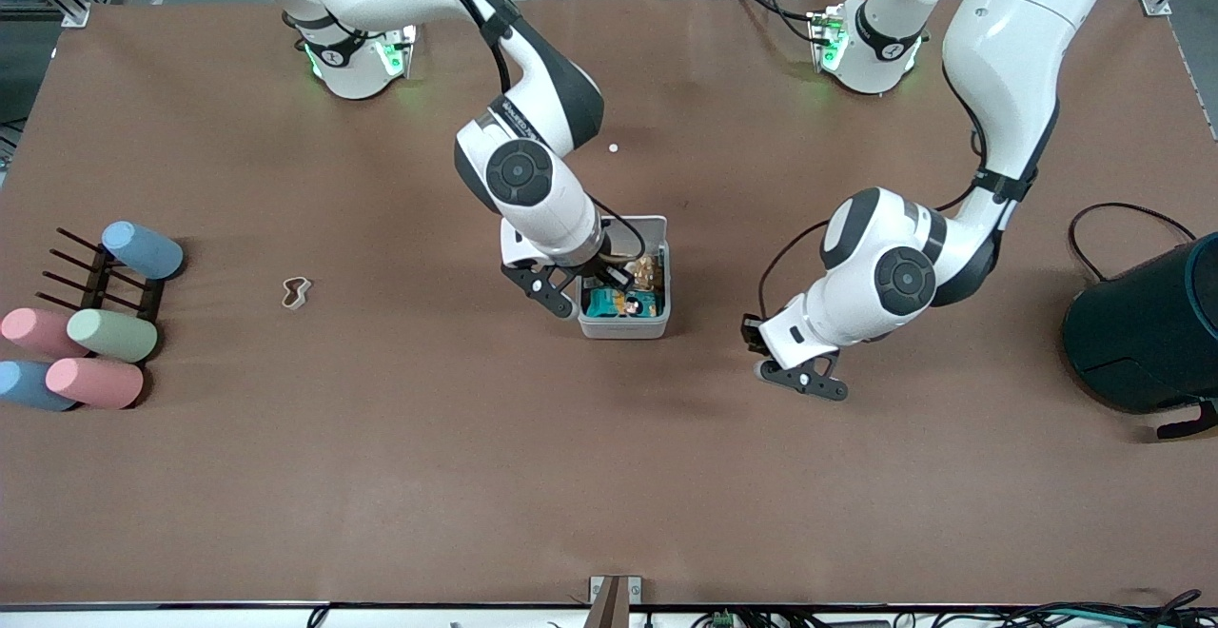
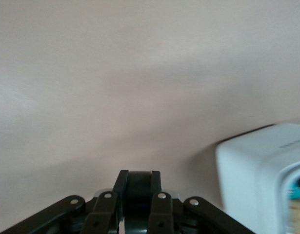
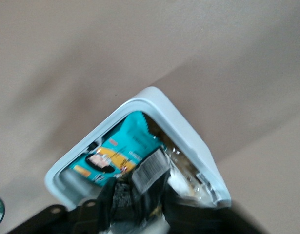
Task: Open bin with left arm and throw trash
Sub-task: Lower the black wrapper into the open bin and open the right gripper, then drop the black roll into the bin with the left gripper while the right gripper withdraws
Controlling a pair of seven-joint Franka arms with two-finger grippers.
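Observation:
The small white bin stands open in the middle of the table, with teal and yellow packets inside. My right gripper hangs over the bin's opening, letting go of a crumpled black shiny wrapper of trash. In the right wrist view the wrapper sits between that gripper's fingers, above the bin's rim. A whitish loop band lies on the table toward the right arm's end. My left gripper waits low over the table beside the bin, toward the left arm's end, holding something dark. The left wrist view shows this gripper with the bin's corner beside it.
Pastel cylinders and a dark rack sit at the right arm's end. A large dark teal round container stands at the left arm's end. A tiny white bead lies farther from the front camera than the bin.

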